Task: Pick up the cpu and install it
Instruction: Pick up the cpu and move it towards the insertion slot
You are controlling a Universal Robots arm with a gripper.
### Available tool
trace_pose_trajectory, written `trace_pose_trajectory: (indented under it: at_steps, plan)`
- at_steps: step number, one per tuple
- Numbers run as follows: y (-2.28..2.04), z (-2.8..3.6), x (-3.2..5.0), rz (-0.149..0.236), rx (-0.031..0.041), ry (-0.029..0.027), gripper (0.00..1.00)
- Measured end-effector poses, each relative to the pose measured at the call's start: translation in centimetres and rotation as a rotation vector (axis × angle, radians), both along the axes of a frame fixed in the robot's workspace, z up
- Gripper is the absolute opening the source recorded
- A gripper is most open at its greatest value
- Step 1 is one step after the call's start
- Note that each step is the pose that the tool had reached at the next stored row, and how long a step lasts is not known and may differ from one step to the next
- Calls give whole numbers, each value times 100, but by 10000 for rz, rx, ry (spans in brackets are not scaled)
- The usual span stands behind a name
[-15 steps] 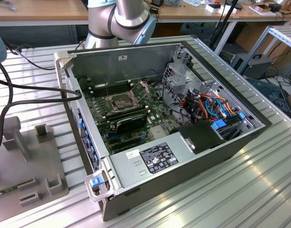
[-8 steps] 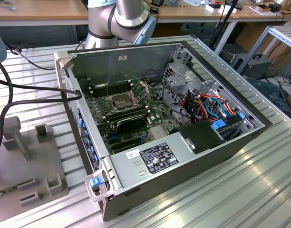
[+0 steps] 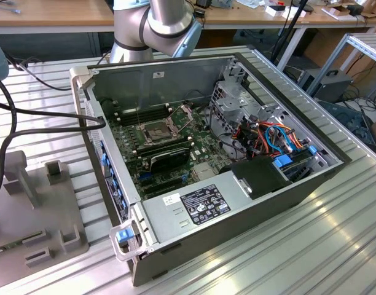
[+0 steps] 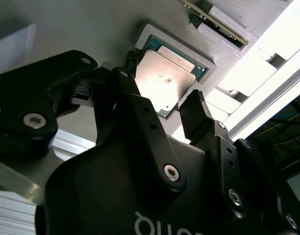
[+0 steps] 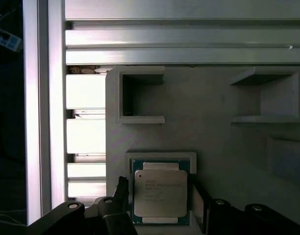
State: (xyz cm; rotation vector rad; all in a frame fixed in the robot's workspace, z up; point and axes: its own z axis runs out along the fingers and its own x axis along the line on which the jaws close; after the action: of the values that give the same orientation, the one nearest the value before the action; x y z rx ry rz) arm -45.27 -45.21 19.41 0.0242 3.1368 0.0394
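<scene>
First wrist view gives you the cpu (image 5: pixel 160 193) lying flat in a shallow square pocket (image 5: pixel 193 157) of the grey fixture (image 5: pixel 213 137). Its dull metal lid faces up at the camera, and a thin green border of board shows around the lid. The chip is slightly oblong and sits square in the pocket, edges parallel to the pocket walls. Its long axis runs crosswise to the line between the two fingers, so each finger faces one of the longer sides.

Your gripper (image 5: pixel 160 192) hangs directly over the chip with its fingers spread. One fingertip (image 5: pixel 121 186) stands just outside one long side, and the other stands just outside the opposite side, at the pocket's rim. In both wrist views you cannot tell whether the pads touch the chip. The second wrist view shows the same straddle from lower down, with the lid (image 4: pixel 164 81) bright between the dark fingers.

In the exterior view the fixture (image 3: pixel 53 209) lies on the aluminium table (image 3: pixel 286 258) at the exterior view's left, beside the open computer case (image 3: pixel 157 83). Inside the case, the dark square socket (image 3: pixel 157 130) sits on the motherboard (image 3: pixel 203 144), well apart from the fixture.
</scene>
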Motion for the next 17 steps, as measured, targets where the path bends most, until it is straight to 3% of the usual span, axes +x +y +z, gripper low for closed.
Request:
trace_pose_trajectory:
  at_steps: [17]
  plan:
    - [1, -10, 7, -2, -18, -1, 62]
